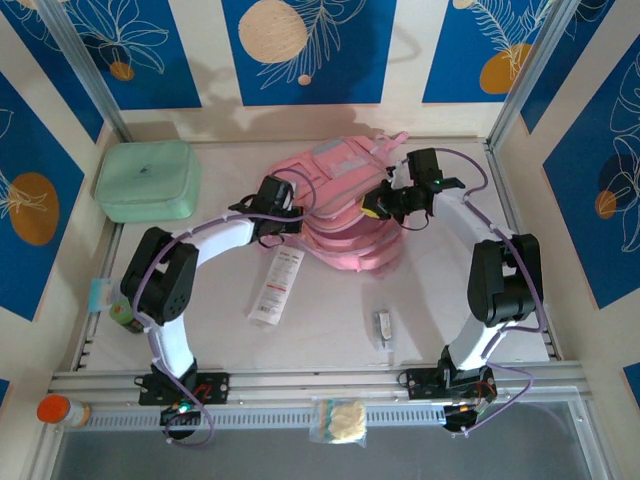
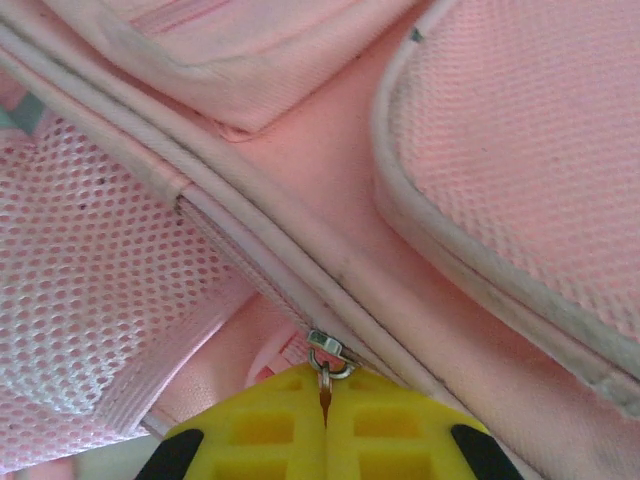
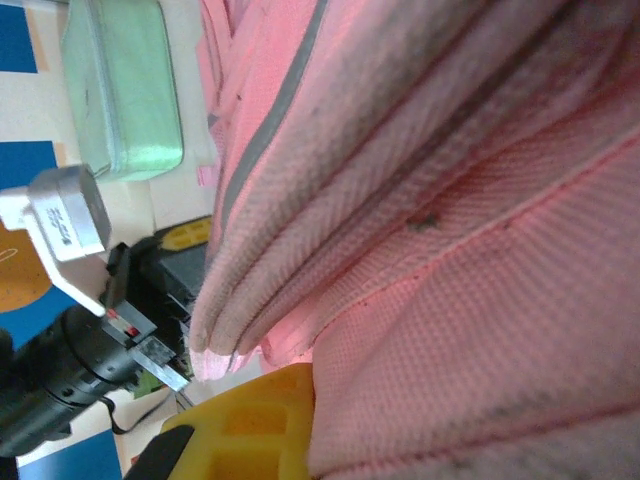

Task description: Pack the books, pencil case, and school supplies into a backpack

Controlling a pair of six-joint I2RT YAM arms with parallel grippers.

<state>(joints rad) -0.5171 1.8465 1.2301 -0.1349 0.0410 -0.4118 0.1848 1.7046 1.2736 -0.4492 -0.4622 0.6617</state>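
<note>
backpack (image 1: 350, 240): mid-desk (image 1: 320, 345), between both arms
left end effector (image 2: 325, 405): clenched on zip pull (image 2: 325, 378), backpack's left edge
right end effector (image 1: 377, 208): clenched on backpack fabric, right side
pencil case (image 1: 277, 285): flat on desk, touching backpack's near-left edge

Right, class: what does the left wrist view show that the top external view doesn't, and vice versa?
Left wrist view: a metal zip pull pinched in the shut left hand. Top external view: the white pencil case, the mint-green case and the small grey item. Both: the pink backpack.
</note>
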